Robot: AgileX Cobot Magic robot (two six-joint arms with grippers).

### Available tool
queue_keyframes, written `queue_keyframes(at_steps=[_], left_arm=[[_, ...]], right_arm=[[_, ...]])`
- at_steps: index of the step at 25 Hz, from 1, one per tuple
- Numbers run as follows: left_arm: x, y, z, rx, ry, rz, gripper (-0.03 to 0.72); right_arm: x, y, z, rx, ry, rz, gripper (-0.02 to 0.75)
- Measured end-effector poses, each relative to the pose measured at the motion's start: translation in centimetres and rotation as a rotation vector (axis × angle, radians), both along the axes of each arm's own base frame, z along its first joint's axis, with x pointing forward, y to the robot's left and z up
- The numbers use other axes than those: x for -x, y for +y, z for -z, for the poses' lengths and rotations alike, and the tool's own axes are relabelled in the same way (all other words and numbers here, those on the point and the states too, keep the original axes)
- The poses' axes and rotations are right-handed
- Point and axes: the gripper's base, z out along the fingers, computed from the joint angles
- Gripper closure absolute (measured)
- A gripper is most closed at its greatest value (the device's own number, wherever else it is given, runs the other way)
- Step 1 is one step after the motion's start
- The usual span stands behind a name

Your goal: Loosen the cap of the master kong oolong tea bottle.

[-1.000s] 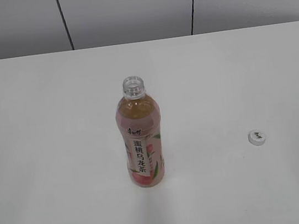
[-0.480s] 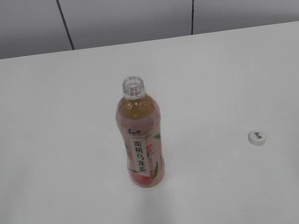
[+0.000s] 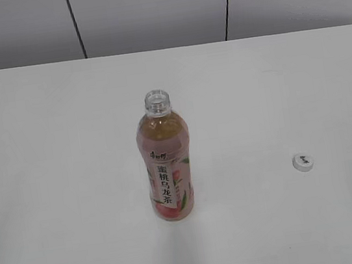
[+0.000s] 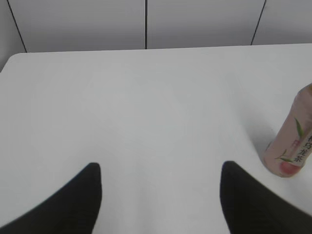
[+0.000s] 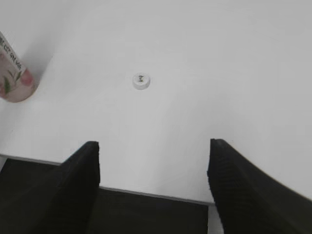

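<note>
The master kong oolong tea bottle (image 3: pixel 166 163) stands upright at the middle of the white table, its neck open with no cap on it. Its base also shows at the right edge of the left wrist view (image 4: pixel 292 146) and at the left edge of the right wrist view (image 5: pixel 13 78). The white cap (image 3: pixel 303 162) lies on the table to the right of the bottle, logo up; it also shows in the right wrist view (image 5: pixel 141 80). My left gripper (image 4: pixel 160 168) is open and empty, left of the bottle. My right gripper (image 5: pixel 153 146) is open and empty at the table's front edge. Neither gripper shows in the exterior view.
The white table (image 3: pixel 48 156) runs back to a grey panelled wall (image 3: pixel 146 11). Its front edge (image 5: pixel 146 195) with a dark area below it shows between my right fingers.
</note>
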Motion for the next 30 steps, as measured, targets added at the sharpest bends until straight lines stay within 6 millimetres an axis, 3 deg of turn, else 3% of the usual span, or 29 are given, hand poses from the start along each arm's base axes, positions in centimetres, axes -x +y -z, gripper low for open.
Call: queue_keyframes(at_steps=[4,30], left_arm=[[0.00,-0.01,0.00,0.001,0.000,0.001,0.220],[0.00,-0.03,0.00,0.003,0.000,0.001,0.220]], right_arm=[[0.92,-0.05,0.03,-0.006,-0.061,0.020,0.214],[0.85,0.01,0.04,-0.004,-0.060,0.079,0.214]])
